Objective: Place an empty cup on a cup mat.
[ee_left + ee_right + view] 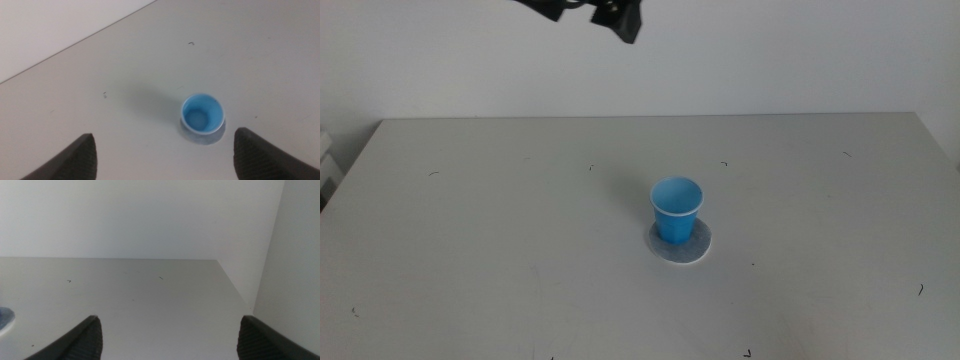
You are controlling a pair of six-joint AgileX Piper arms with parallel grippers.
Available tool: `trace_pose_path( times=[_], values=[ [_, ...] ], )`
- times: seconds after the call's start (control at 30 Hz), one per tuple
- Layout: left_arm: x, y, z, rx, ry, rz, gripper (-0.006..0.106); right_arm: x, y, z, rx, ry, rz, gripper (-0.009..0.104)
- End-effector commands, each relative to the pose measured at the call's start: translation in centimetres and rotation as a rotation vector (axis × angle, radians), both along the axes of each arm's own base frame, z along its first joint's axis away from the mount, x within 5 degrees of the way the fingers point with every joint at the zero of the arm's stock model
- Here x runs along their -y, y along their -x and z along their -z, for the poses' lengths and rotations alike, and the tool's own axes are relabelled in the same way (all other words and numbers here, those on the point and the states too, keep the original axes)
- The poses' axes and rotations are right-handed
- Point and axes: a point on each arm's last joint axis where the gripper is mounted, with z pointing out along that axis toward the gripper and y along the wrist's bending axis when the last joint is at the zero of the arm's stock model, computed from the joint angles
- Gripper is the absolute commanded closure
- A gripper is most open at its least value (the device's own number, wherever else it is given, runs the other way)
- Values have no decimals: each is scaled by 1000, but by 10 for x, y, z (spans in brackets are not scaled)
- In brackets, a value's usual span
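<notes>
Left gripper (162, 150) above cup (202, 114), mat (200, 137) half-hidden

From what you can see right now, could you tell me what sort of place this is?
Probably a lab or test bench rather than a home: a bare grey table against a plain white wall, holding only a blue cup standing on a round cup mat, with the left gripper above it, fingers open.
</notes>
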Motion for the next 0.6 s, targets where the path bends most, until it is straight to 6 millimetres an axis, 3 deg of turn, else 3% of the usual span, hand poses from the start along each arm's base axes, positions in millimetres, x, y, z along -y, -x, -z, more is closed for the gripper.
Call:
trace_pose_path(
  times=[0.0, 0.3, 0.57],
  values=[
    [-28, 36, -28, 63, 9, -45, -4, 0, 2, -12, 107, 23, -3, 1],
    [-90, 106, -31, 382, 13, -135, -4, 0, 2, -12, 107, 23, -3, 1],
    [-143, 144, 3, 392, 13, -308, -4, 0, 2, -12, 107, 23, -3, 1]
  ],
)
